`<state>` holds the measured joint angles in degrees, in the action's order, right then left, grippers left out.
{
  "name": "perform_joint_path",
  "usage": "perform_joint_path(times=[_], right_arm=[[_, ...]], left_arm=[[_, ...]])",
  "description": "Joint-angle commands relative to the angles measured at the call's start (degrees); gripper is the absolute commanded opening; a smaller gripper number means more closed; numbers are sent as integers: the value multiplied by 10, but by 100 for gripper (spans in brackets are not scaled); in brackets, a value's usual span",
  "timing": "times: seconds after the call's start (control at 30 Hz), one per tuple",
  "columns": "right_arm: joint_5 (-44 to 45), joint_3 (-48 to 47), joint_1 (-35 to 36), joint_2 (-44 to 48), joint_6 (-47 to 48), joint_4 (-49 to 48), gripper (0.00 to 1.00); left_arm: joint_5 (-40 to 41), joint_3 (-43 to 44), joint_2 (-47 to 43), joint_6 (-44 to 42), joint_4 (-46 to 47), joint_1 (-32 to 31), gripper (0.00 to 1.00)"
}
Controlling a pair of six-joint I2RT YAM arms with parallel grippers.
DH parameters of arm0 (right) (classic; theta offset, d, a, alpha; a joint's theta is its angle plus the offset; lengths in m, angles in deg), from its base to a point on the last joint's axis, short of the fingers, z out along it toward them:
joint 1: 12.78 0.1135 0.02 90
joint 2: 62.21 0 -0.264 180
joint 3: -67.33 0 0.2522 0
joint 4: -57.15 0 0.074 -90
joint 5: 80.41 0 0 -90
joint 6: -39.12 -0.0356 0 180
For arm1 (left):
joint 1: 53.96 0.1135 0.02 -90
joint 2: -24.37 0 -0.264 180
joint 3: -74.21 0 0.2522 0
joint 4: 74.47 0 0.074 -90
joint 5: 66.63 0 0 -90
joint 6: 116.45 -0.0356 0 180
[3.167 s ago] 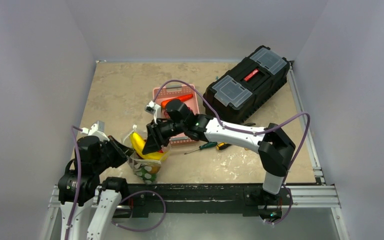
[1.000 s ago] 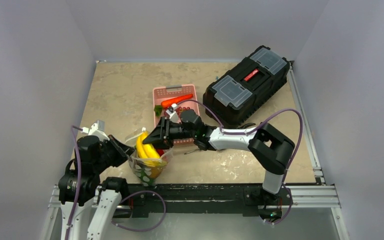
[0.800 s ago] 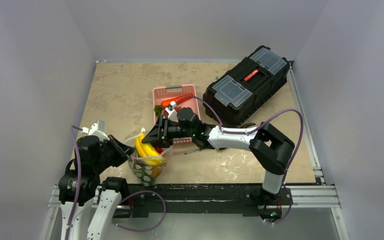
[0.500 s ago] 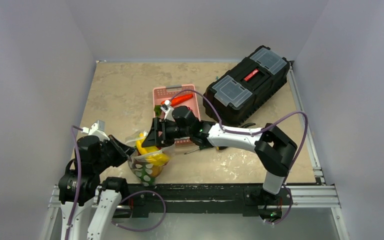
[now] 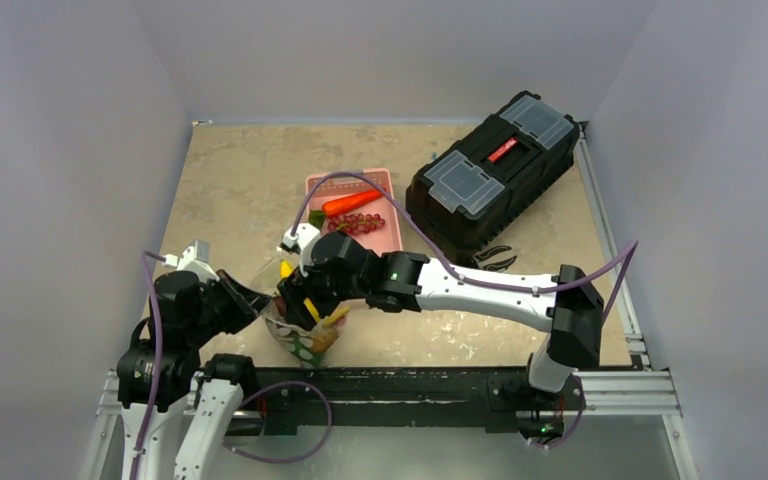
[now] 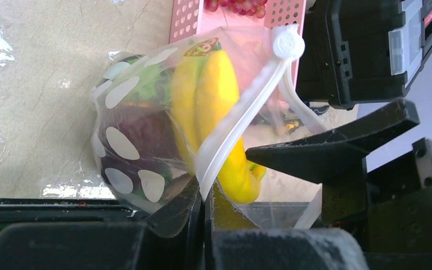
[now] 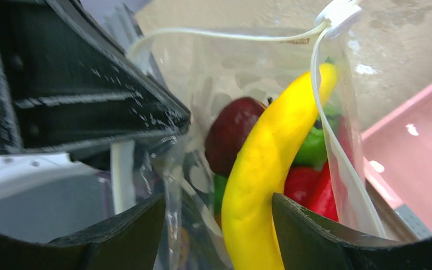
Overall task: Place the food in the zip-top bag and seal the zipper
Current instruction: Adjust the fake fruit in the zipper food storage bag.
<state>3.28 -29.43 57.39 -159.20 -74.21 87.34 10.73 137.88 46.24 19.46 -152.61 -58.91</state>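
Zip-top bag stands near-left on worktop, banana bunch w/ red & green pieces inside. L fingers clamped on zipper; R fingers apart, flanking banana at mouth. Carrot, grapes in pink basket behind.

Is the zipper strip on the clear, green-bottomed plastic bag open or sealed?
Open. In the right wrist view the white zipper strip parts into two separated tracks, with the yellow banana bunch sticking up between them.
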Motion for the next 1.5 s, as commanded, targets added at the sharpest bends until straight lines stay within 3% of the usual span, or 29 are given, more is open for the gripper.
perform_joint_path(times=[0.0, 0.1, 0.4, 0.7, 0.9, 1.1, 1.17, 1.27, 1.37, 1.47], right_arm=[[138, -26, 27, 13, 111, 68, 67], [178, -33, 46, 11, 137, 77, 61], [282, -42, 102, -16, 189, 79, 65], [239, -23, 105, -28, 204, 52, 64], [259, -31, 109, -63, 226, 72, 56], [282, -34, 110, -74, 230, 78, 57], [284, -41, 111, -84, 221, 80, 49], [287, -47, 111, -74, 202, 73, 26], [276, -38, 109, -46, 182, 40, 17], [229, -40, 94, -19, 151, 24, 0]], left_arm=[[-3, 2, 1, 3, 21, -1, 0], [-3, 1, 0, 3, 19, -1, 0], [-5, 2, 2, 4, 22, -1, 0], [-7, 3, 7, 2, 24, -1, 0], [-8, 4, 9, 0, 26, -1, 0], [-8, -1, 8, 0, 24, -1, 0], [-8, 0, 7, 1, 25, -1, 0], [-7, 2, 5, 0, 21, -1, 0], [-7, 2, 0, 0, 18, -1, 0], [-11, 5, 0, 4, 20, -1, 0]])
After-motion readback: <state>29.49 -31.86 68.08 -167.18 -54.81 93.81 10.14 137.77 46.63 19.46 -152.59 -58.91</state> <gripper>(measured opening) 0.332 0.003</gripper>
